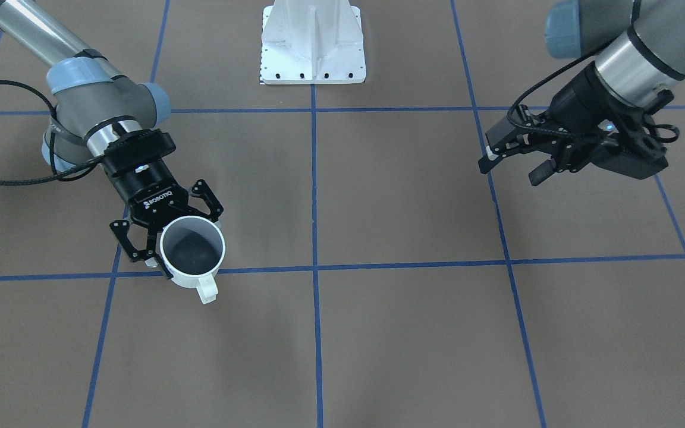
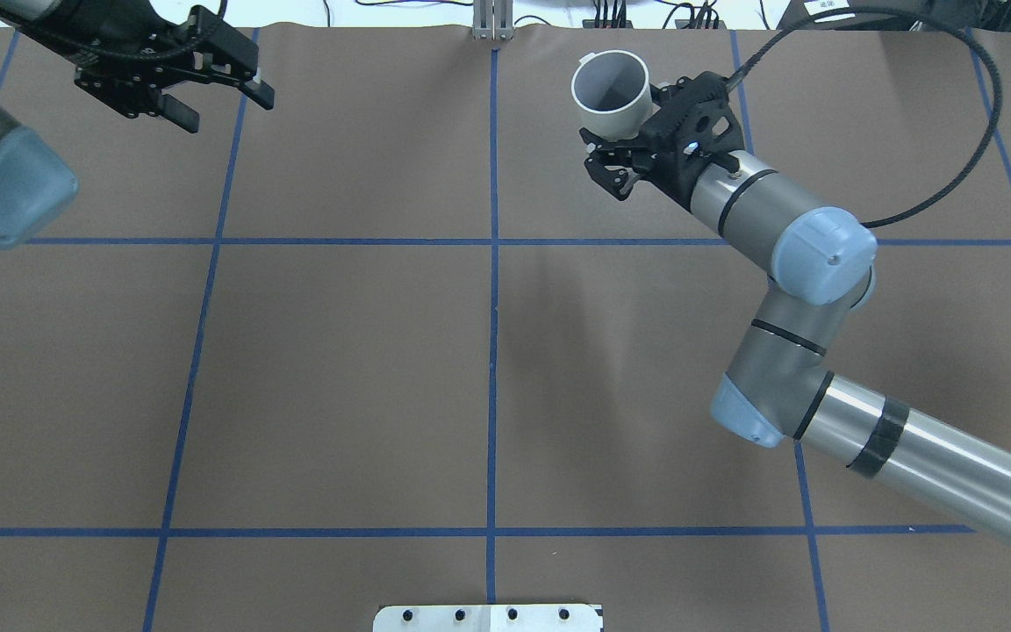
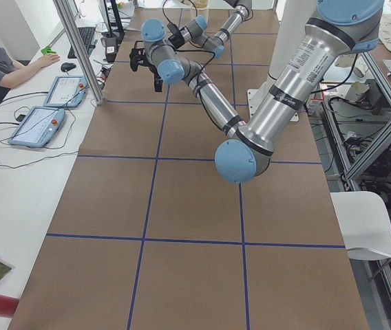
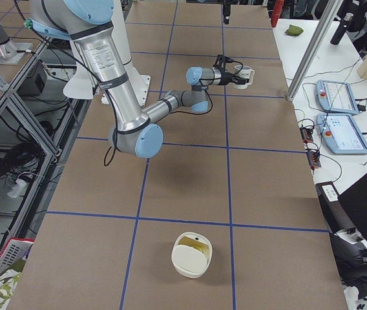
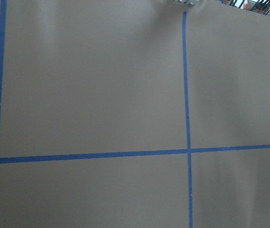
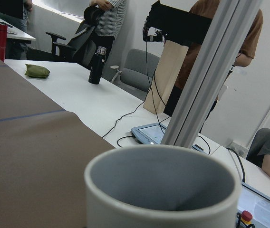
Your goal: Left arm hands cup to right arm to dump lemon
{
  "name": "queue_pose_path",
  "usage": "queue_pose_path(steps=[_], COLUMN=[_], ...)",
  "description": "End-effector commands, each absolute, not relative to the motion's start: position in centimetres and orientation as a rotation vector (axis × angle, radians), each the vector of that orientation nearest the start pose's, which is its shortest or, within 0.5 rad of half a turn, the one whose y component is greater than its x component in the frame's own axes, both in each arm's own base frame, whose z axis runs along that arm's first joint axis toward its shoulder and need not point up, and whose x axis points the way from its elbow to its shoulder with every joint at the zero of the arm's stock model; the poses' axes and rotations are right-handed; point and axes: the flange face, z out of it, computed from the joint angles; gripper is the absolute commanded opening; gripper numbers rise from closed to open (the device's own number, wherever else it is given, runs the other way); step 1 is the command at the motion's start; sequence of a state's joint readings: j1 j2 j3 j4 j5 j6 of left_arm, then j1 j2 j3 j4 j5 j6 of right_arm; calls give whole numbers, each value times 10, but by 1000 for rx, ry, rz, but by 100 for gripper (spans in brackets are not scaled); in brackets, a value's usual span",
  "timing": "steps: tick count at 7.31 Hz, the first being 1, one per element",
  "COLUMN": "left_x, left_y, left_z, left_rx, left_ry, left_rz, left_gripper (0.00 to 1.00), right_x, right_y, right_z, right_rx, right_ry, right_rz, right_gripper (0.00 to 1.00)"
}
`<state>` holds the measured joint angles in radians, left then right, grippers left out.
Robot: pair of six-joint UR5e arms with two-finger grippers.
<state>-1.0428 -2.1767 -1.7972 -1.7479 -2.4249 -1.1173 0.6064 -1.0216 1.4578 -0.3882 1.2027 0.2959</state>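
Exterior front-facing: right claw (image 1: 189,244), lettered "ROBOTIQ", clamps cup (image 1: 191,280); left claw (image 1: 510,170) spread apart.

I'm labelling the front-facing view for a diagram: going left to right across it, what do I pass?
White mug → white mounting base → left gripper, fingers apart.

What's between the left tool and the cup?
Nothing but bare table and blue tape lines between left tool and cup, as the overhead view shows.
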Motion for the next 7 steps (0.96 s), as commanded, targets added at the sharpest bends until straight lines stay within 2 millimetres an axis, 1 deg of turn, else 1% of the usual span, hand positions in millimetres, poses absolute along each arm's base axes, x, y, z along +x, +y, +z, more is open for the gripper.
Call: queue_pose_path(steps=[1,2,4,5,6,7], left_x=[288,297,335,342,342,342], left_y=[-566,-568,-573,-571,-571,-571], left_z=[136,131,106,95,90,90], left_rx=[-20,-34,-35,-37,-51,-57], left_ry=[1236,1235,1221,1225,1229,1230], left_rz=[-178,-182,-219,-239,-270,-279], left_gripper=[100,100,100,99,93,92], right_x=[-479,-484,-494,-494,-496,-501], right_y=[-510,-509,-502,-501,-496,-489], right_z=[216,203,189,187,184,178], right_rx=[1452,1453,1458,1462,1465,1475], right_ry=[-668,-671,-655,-648,-635,-629], right_rz=[-200,-200,-185,-176,-163,-145], right_gripper=[20,22,24,24,24,24])
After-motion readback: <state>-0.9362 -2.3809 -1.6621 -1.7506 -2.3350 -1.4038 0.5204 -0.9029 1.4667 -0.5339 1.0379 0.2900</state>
